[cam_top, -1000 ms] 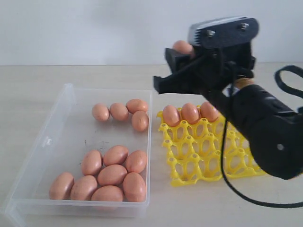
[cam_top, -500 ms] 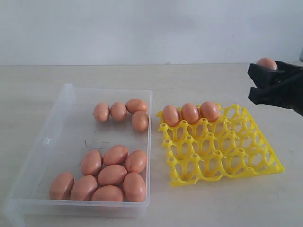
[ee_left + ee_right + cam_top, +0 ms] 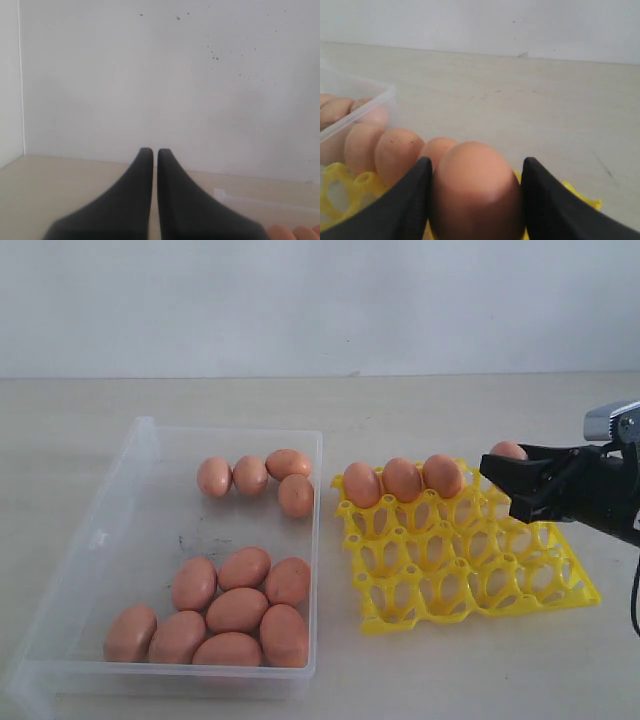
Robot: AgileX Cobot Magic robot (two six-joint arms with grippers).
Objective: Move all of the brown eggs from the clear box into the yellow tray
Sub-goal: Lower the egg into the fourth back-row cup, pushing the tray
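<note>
The clear box (image 3: 120, 510) on the left holds several brown eggs: a group at its back (image 3: 252, 476) and a bigger cluster at its front (image 3: 237, 609). To its right lies the yellow tray (image 3: 470, 585), with three brown eggs (image 3: 401, 478) in its back row. My right gripper (image 3: 513, 475) hovers over the tray's back right corner, shut on a brown egg (image 3: 475, 192) that fills the gap between its fingers (image 3: 547, 200). In the left wrist view my left gripper (image 3: 150, 150) is shut and empty, up against a white wall; it does not show in the exterior view.
The beige table (image 3: 420, 405) runs back to a white wall (image 3: 300, 300). The right arm's black body (image 3: 610, 490) enters from the right edge. The box's corner (image 3: 222, 195) shows near the left gripper.
My right gripper with its egg has swung from over the tray's back left, out to the right, and has come down toward the tray's back right corner. The other eggs have not moved.
</note>
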